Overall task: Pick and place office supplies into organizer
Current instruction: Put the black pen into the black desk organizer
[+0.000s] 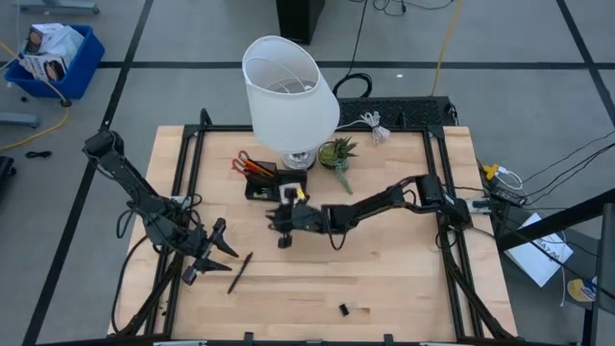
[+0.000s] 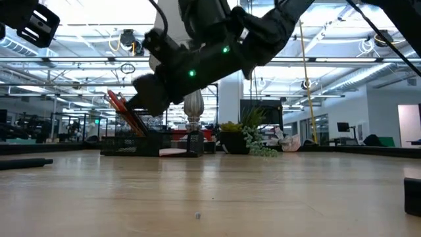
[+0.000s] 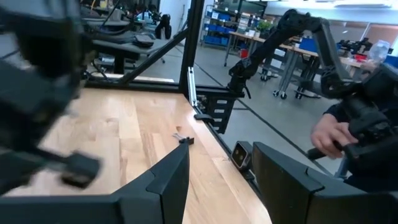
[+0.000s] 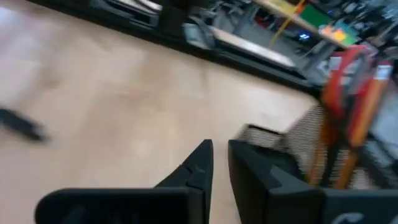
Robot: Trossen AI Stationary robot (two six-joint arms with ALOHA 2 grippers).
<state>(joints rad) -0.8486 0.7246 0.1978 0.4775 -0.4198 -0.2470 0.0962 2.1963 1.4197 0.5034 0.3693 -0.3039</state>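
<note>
The black organizer (image 1: pixel 261 185) stands by the lamp's base, with red-handled scissors (image 4: pixel 343 74) and orange pencils (image 4: pixel 367 106) upright in it. A black pen (image 1: pixel 240 272) lies flat on the wood, and a small black clip (image 1: pixel 343 309) rests near the near edge. A yellow piece (image 1: pixel 300 192) shows beside the organizer. My right gripper (image 4: pixel 221 163) hovers above the table just in front of the organizer, fingers shut to a narrow slit with nothing seen between them. My left gripper (image 1: pixel 213 255) is open, raised above the table's left part, left of the pen.
The big white-shaded lamp (image 1: pixel 288 91) and a small green potted plant (image 1: pixel 336 154) stand at the far side behind the organizer. A black frame (image 1: pixel 192 173) runs along the table's sides. A person's hand (image 3: pixel 329 137) shows beyond the table. Bare wood lies in the middle (image 1: pixel 384 279).
</note>
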